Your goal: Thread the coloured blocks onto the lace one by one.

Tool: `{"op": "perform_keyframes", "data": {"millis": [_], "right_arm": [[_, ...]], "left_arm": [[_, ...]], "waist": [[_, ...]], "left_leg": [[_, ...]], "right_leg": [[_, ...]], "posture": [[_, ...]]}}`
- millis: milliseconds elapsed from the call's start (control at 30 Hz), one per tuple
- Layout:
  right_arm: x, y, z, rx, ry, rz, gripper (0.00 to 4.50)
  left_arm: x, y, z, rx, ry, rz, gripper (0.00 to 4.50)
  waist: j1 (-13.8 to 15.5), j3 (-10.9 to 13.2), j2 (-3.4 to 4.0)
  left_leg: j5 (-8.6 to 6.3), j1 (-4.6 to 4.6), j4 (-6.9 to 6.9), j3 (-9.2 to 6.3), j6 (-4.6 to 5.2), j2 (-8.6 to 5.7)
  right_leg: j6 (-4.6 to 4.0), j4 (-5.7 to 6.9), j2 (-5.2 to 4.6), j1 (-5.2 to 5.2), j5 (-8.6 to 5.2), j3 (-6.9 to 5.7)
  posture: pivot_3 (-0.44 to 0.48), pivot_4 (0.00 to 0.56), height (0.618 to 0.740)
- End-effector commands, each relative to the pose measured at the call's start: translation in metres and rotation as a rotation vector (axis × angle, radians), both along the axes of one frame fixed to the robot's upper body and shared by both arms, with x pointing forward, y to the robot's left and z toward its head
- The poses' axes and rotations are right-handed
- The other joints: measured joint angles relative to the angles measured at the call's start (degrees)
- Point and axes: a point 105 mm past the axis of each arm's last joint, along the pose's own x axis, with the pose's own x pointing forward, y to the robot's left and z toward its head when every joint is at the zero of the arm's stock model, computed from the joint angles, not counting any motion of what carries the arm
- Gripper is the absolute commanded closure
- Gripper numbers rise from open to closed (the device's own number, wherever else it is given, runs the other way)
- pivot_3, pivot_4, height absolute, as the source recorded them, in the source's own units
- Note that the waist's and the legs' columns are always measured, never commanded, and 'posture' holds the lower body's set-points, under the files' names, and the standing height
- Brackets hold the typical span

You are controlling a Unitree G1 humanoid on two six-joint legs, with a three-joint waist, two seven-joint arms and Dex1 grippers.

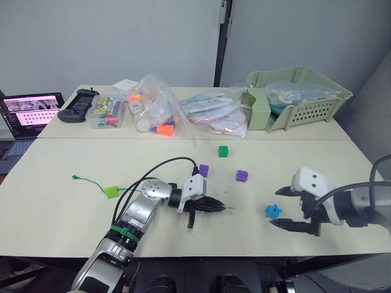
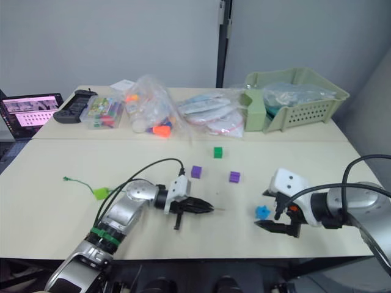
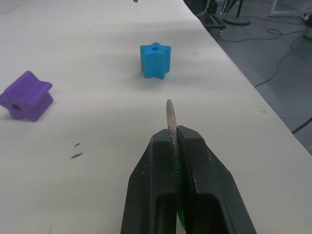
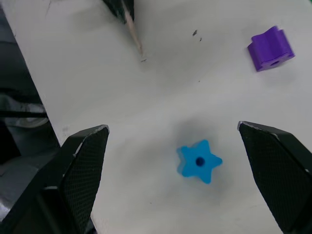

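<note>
Your left gripper is clamped on the lace just behind its stiff grey tip, which sticks straight out ahead of the fingers and points toward the blue star block lying further along that same line, slightly off to one side. Right gripper is wide open and holds nothing, jaws straddling that blue block, bore facing up at the wrist camera. So I'd say the right arm is the nearer one: grab the block and turn its hole onto the needle's axis; one purple block sits off to the tip's side, not in line.
</note>
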Motion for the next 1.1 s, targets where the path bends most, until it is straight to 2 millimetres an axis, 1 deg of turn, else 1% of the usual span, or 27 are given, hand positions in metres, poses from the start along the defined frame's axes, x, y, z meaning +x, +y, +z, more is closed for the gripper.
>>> {"op": "perform_keyframes", "data": {"millis": [33, 133, 200, 300, 367, 433, 500, 600, 700, 967, 1067, 1100], "right_arm": [[0.007, -0.004, 0.008, -0.011, -0.056, -0.007, 0.03], [0.012, -0.004, 0.008, 0.080, -0.076, -0.085, 0.03], [0.015, -0.005, 0.003, 0.141, -0.096, -0.131, 0.03], [0.011, -0.008, -0.012, 0.220, -0.127, -0.190, 0.03], [0.003, -0.013, -0.028, 0.342, -0.158, -0.279, 0.03], [-0.005, -0.019, -0.042, 0.406, -0.193, -0.345, 0.03], [-0.011, -0.022, -0.053, 0.422, -0.222, -0.371, 0.03], [-0.013, -0.023, -0.062, 0.464, -0.258, -0.416, 0.03], [-0.010, -0.027, -0.075, 0.470, -0.304, -0.454, 0.03], [0.004, -0.024, -0.095, 0.477, -0.355, -0.442, 0.03], [0.006, -0.023, -0.101, 0.493, -0.356, -0.436, 0.83], [0.006, -0.022, -0.103, 0.504, -0.352, -0.432, 1.19]], "left_arm": [[-0.002, 0.001, 0.007, -0.024, -0.019, 0.009, 4.50], [-0.004, 0.001, 0.006, -0.023, -0.016, 0.011, 4.50], [-0.005, 0.001, 0.006, -0.023, -0.014, 0.010, 4.50], [-0.005, -0.001, 0.006, -0.023, -0.013, 0.004, 4.50], [-0.004, -0.003, 0.007, -0.021, -0.014, -0.005, 4.50], [-0.004, -0.004, 0.008, -0.018, -0.014, -0.018, 4.50], [-0.004, -0.005, 0.008, -0.014, -0.014, -0.030, 4.50], [-0.003, -0.005, 0.010, -0.008, -0.019, -0.038, 4.50], [-0.001, -0.004, 0.012, -0.001, -0.024, -0.044, 4.50], [0.000, 0.000, 0.014, 0.014, -0.029, -0.044, 4.50], [0.000, 0.001, 0.014, 0.016, -0.029, -0.042, 4.50], [0.000, 0.001, 0.014, 0.016, -0.029, -0.041, 4.50]], "waist": [[0.2, 0.0, 0.00], [0.4, 0.0, 0.00], [0.8, 0.0, 0.00], [1.1, 0.0, -0.01], [1.6, 0.0, -0.03], [1.8, 0.0, 0.00], [1.7, 0.0, 0.02], [1.0, 0.0, 0.02], [0.5, -0.1, 0.03], [0.4, -0.1, 0.07], [0.4, -0.1, 0.07], [0.4, -0.1, 0.07]], "left_leg": [[0.00, 0.00, 0.00, 0.01, 0.00, 0.00], [0.00, -0.02, 0.00, 0.00, 0.00, 0.01], [0.00, -0.02, 0.02, -0.03, 0.00, 0.00], [0.00, -0.04, 0.07, -0.01, 0.00, -0.03], [0.00, -0.03, 0.06, -0.03, 0.00, -0.02], [0.00, -0.04, 0.04, -0.06, 0.00, -0.03], [0.00, -0.02, 0.06, -0.01, -0.01, -0.02], [0.03, 0.08, 0.10, 0.07, -0.05, 0.00], [0.04, 0.17, 0.09, 0.04, -0.05, 0.03], [0.04, 0.14, 0.05, 0.06, -0.05, 0.01], [0.04, 0.15, 0.06, 0.06, -0.05, 0.01], [0.04, 0.15, 0.06, 0.06, -0.05, 0.01]], "right_leg": [[0.00, 0.00, 0.00, -0.01, 0.00, 0.00], [-0.01, 0.04, 0.01, -0.04, 0.00, 0.00], [-0.01, 0.05, 0.01, -0.01, 0.00, -0.01], [0.00, 0.06, -0.02, -0.01, 0.00, 0.00], [0.00, 0.06, -0.01, 0.02, 0.00, -0.02], [0.00, 0.09, 0.01, -0.01, 0.00, -0.02], [0.00, 0.10, 0.01, -0.01, 0.00, 0.00], [0.02, 0.14, 0.02, 0.06, 0.03, 0.06], [0.01, 0.17, 0.09, 0.13, 0.03, 0.05], [0.00, 0.17, 0.08, 0.08, 0.03, 0.07], [0.00, 0.17, 0.07, 0.11, 0.03, 0.07], [0.00, 0.17, 0.07, 0.11, 0.03, 0.07]], "posture": [[0.000, 0.150, 0.734], [0.000, 0.150, 0.734], [0.000, 0.150, 0.734], [0.000, 0.150, 0.734], [0.000, 0.150, 0.734], [0.000, 0.150, 0.734], [0.000, 0.150, 0.734], [0.000, 0.150, 0.734], [0.000, 0.150, 0.734], [0.000, 0.150, 0.734], [0.000, 0.150, 0.734], [0.000, 0.150, 0.734]]}}
